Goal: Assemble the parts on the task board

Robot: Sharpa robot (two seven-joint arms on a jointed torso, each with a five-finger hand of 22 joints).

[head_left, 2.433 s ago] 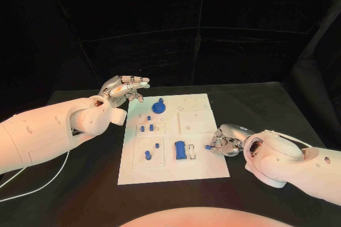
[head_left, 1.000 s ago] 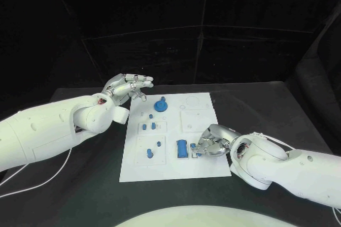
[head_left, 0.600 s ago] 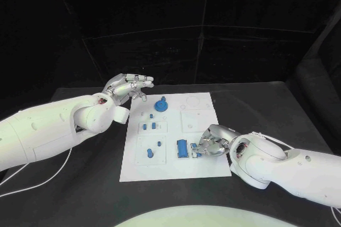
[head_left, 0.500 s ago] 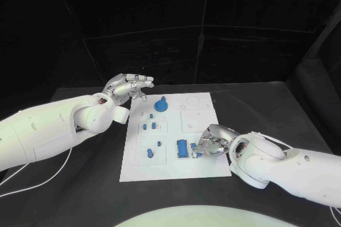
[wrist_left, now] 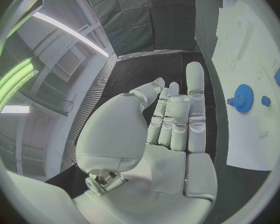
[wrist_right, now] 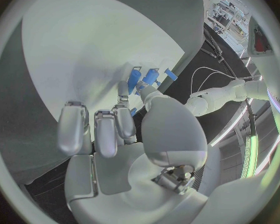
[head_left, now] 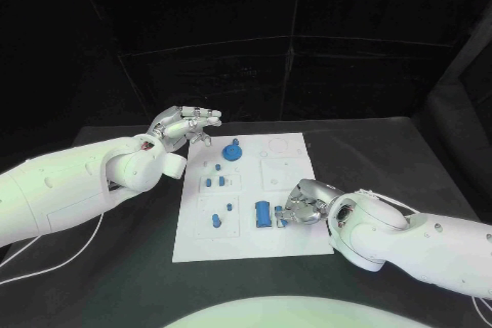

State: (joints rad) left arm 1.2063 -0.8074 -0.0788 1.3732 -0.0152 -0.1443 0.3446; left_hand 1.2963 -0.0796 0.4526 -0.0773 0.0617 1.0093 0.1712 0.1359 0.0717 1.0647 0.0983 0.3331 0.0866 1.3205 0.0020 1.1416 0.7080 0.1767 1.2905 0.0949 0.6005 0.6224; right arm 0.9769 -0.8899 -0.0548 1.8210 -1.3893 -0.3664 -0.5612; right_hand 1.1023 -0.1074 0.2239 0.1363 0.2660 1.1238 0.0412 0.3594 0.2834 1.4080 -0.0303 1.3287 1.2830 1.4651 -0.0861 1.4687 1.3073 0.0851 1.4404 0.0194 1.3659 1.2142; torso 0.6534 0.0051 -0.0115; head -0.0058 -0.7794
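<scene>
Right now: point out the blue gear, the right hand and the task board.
blue gear (head_left: 232, 154), head view, centre of its disc.
right hand (head_left: 304, 203), head view, middle of the hand.
task board (head_left: 289, 146), head view, bare far right corner area.

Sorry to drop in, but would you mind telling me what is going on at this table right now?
A two-armed robot is assembling small blue parts on a white task board. Its right hand is down at the board's right side, pinching a small blue piece beside a larger blue block. The left hand hovers empty, fingers apart, off the board's far left corner. A blue gear and several small pieces already sit on the board.
</scene>
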